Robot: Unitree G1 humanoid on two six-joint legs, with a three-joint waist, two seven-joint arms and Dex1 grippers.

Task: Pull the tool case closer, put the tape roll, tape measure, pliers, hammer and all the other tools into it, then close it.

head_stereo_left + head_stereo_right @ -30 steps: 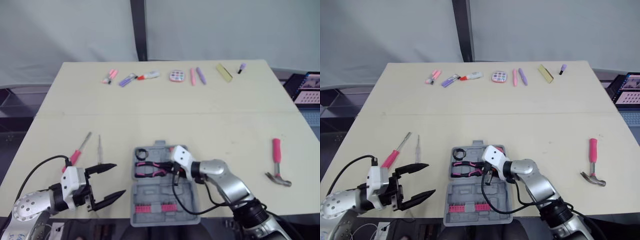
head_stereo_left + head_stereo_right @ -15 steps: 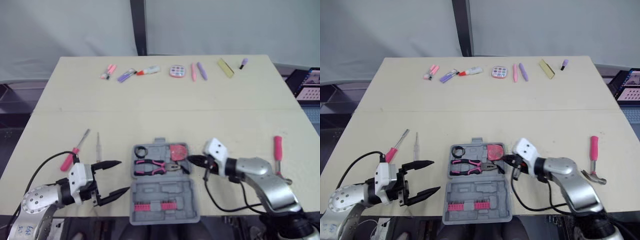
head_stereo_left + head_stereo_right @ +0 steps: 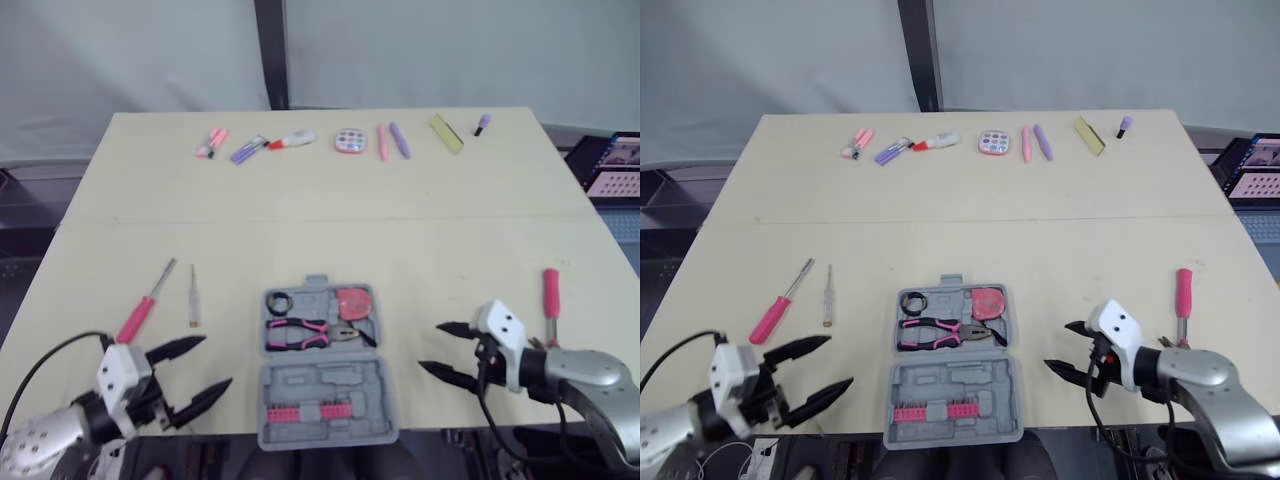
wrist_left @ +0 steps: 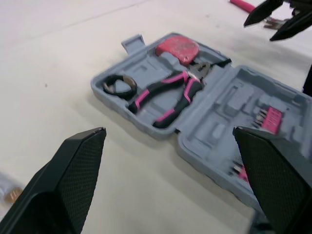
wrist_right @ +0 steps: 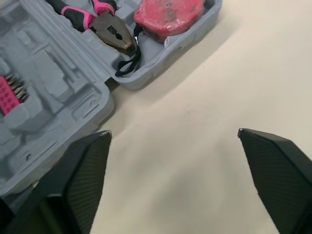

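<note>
I am holding my left fingers (image 3: 800, 348) spread apart left of the open grey plastic tool case (image 3: 952, 384) — my right fingers (image 3: 1068, 372), also apart, are hovering between it and the pink-handled hammer (image 3: 1183, 295). A black tape roll (image 3: 914, 301), pink tape measure (image 3: 988, 301) and pink-gripped pliers (image 3: 940, 333) are lying inside.

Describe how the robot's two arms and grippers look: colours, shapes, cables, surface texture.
Both arms have rounded silver-grey metal shells, seen on the left arm and right arm. Each wrist carries a white boxy housing. The left gripper and right gripper each have two black tapering fingers with a fine grid texture. A thin black cable loops beside each arm.
</note>
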